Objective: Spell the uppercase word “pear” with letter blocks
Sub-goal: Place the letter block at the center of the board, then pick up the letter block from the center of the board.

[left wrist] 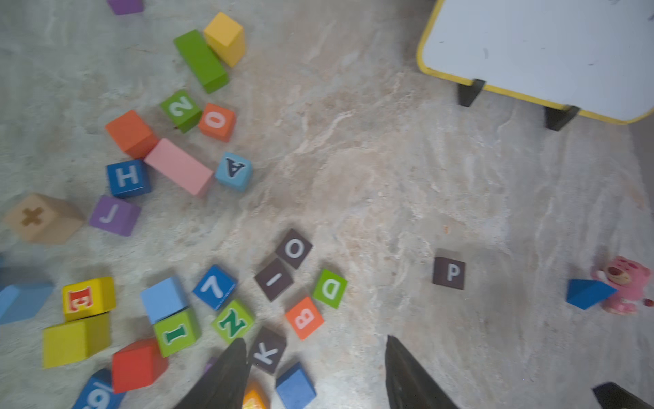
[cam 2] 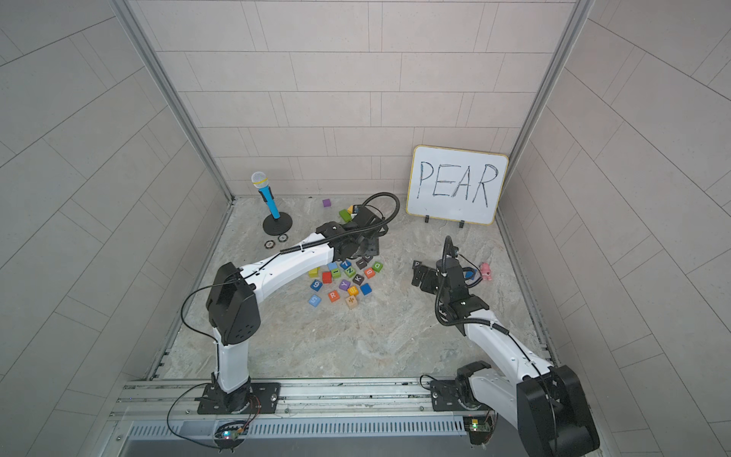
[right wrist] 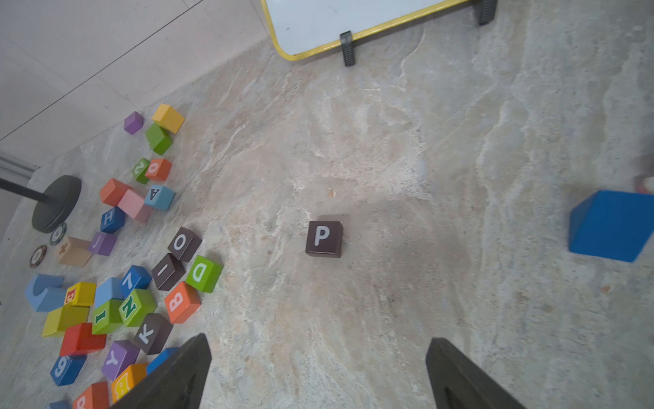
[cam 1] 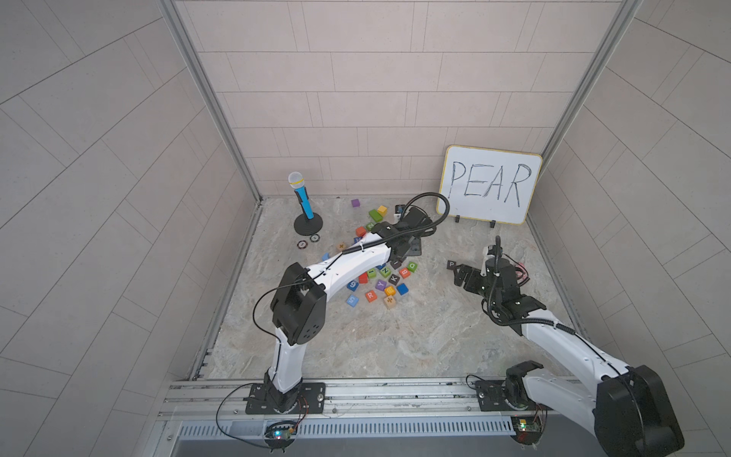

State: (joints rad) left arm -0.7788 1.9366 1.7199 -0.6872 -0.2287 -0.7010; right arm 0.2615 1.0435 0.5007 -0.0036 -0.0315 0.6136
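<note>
The worktop (cam 1: 395, 348) is smooth stone-patterned sheet, grey-beige and veined, walled on three sides by pale panels, with a metal rail along the front. On it lie painted cubes with sharp corners and printed faces.

The four task cubes are all on the worktop. The black P block (right wrist: 323, 238) stands alone and upright on bare surface, well apart from the heap and from a blue wedge block (right wrist: 610, 226). The yellow E block (left wrist: 88, 298) sits inside the heap, touching a plain yellow block (left wrist: 76, 340). The light blue A block (left wrist: 233, 171) touches the end of a pink oblong block (left wrist: 178, 166) at the heap's far side. The orange-red R block (cam 1: 370, 295) lies on the heap's near edge, with bare worktop in front of it.

There are three other dark cubes (O, I, K), two poker chips (cam 1: 308, 241), one toy microphone (cam 1: 302, 194) on a round black base, one pink plush toy (left wrist: 624, 283), and one yellow-rimmed whiteboard (cam 1: 490, 184) reading PEAR on two black feet.

The left hand (left wrist: 315, 343) hangs over the heap, fingers parted and empty. The right hand (right wrist: 318, 338) is spread wide and empty, just short of the P block. The near half of the worktop is bare.
</note>
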